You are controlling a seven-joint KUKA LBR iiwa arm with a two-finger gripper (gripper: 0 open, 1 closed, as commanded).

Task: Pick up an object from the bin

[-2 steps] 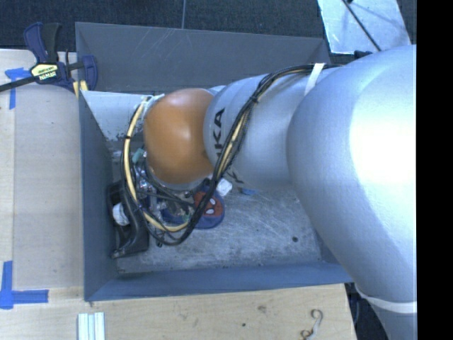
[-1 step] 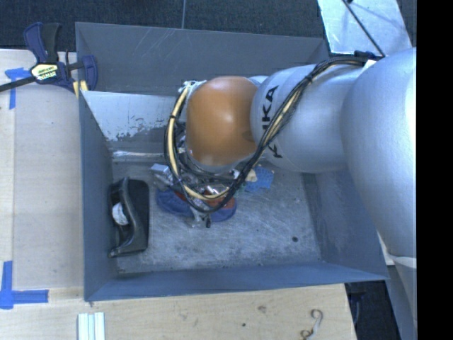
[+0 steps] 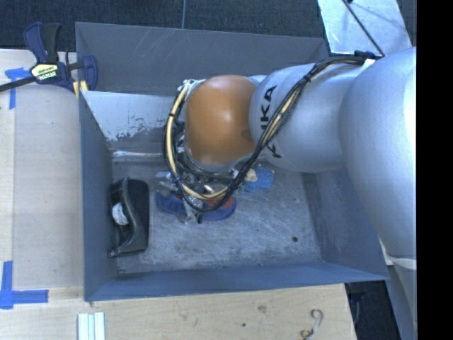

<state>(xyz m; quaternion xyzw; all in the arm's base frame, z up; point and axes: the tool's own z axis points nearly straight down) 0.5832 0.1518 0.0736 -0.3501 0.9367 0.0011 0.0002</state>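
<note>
While the arm [image 3: 318, 119] reaches in from the right, its pincer [image 3: 195, 202] hangs low over the middle of the bin [image 3: 95, 190] | pincer state: cannot tell, orange wrist cover [image 3: 216, 122] and cables [image 3: 172, 129] hide it | under it: blue rounded object [image 3: 164, 204] on the floor, partly hidden | black device [image 3: 133, 222] with white patch: by left wall, apart

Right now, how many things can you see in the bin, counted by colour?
Black: 1, a black object on the left.
Blue: 2, a dark blue piece and a lighter blue piece, both partly hidden under the hand.
Total: 3 visible.
</note>
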